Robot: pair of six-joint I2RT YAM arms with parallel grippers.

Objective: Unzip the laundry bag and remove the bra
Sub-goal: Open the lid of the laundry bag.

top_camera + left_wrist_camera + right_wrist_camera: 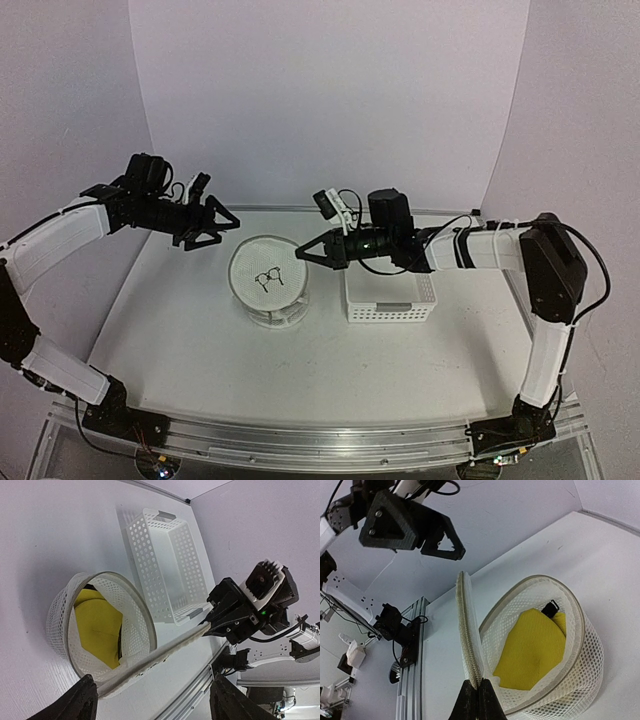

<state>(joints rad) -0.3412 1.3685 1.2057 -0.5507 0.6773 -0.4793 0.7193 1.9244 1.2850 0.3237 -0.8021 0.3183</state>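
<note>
The white table (170, 330) spreads out under both sets of my fingers. The white perforated plastic basket (390, 305) sits on it behind my right fingertips, under that wrist. From my left wrist it lies beyond the bag, on its far side (170, 565).

The laundry bag (268, 300) stands on the table between my two grippers, directly below my right fingertips and below and ahead of my left ones. Its round mesh wall is upright and its top is open (580, 665).

The lid (268, 275) is swung up on edge, with its small black bra drawing facing upward toward the overhead camera. It hangs from my right fingers and joins the bag's rim along the edge away from them.

My right gripper (479, 692) is pinched together on the lid's padded edge, with no gap showing between the fingertips. My left gripper (230, 222) hangs above the table on the side of the bag away from my right fingers. Its fingers (77, 700) are spread wide apart with nothing between them, and they touch neither the bag nor the lid.

The bra (532, 650) lies inside the bag as a folded yellow bundle, below and just past my right fingertips. From my left wrist it shows through the open mouth (97, 630), ahead of my spread fingers. A small black piece (550, 608) sticks out at its top edge, against the bag's far wall.
</note>
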